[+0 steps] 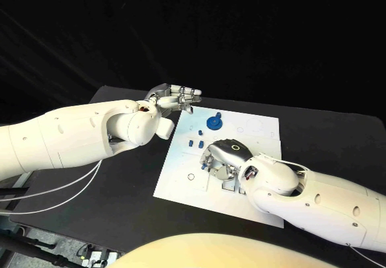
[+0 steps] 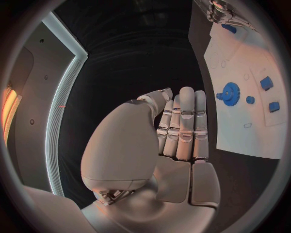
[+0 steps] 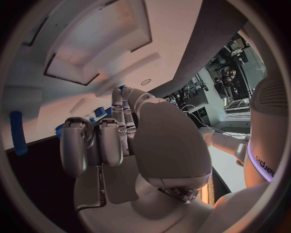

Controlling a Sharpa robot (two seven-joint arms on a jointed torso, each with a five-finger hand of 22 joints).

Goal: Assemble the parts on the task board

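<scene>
The white task board (image 1: 181,187) lies in the middle of the black table. A blue gear (image 1: 215,121) stands near its far edge, with small blue parts (image 1: 193,143) beside it. My right hand (image 1: 226,159) hovers over the board's middle, fingers bent down over blue parts (image 3: 100,112); whether it grips one is hidden. My left hand (image 1: 174,97) hovers at the board's far left corner, fingers stretched out with nothing in them. In the left wrist view the left hand (image 2: 182,126) faces the gear (image 2: 230,93), and the right hand's fingertips (image 2: 225,13) touch a blue part (image 2: 229,29).
The black table (image 1: 105,195) runs wide on the left of the board. Two blue blocks (image 2: 266,83) lie on the board near the gear. A blue cylinder (image 3: 18,132) lies on the board away from my right hand. White cables (image 1: 72,192) hang under my left arm.
</scene>
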